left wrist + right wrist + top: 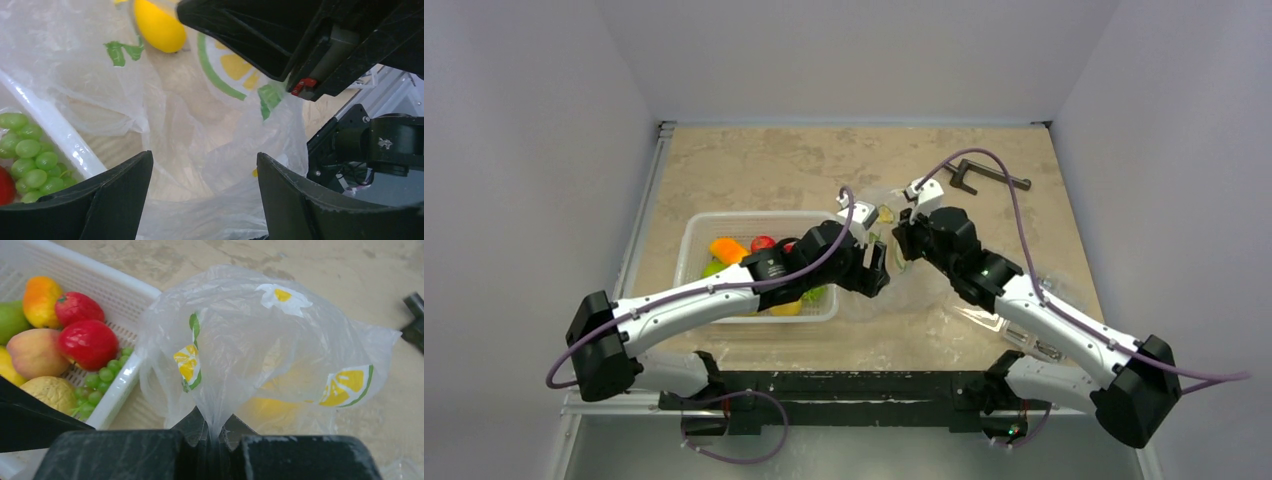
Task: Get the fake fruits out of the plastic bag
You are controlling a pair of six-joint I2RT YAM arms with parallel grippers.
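The plastic bag (280,335), clear film printed with lemon slices and green leaves, stands puffed up a little toward 12 o'clock from the middle of the table (774,165). A stubby yellow fruit (157,25) shows through the film, so it is inside the bag; from the right wrist's view it is only a yellow blur low in the bag. The red apple (89,342) is outside the bag and lies in the white mesh basket (125,290), which sits right against the bag at its 9 o'clock. The right gripper (215,432) is pressed together on a gathered fold of the film at the bag's near edge, pinching it, and the bag rises from that pinch. The left gripper (204,160) comes in from the bag's 7 o'clock side with its fingers (115,200) spread wide. Loose film lies between them, but I cannot tell whether they touch it. In the basket, seen from the right wrist, green grapes (102,375) lie at the apple's 5 o'clock against the rim, a smaller red fruit (77,307) is at its 11 o'clock, a peach (35,352) at its 9 o'clock, and an orange-yellow fruit (42,295) beyond that. Well apart, toward 1 o'clock on the table, lies a dark metal piece (989,175).
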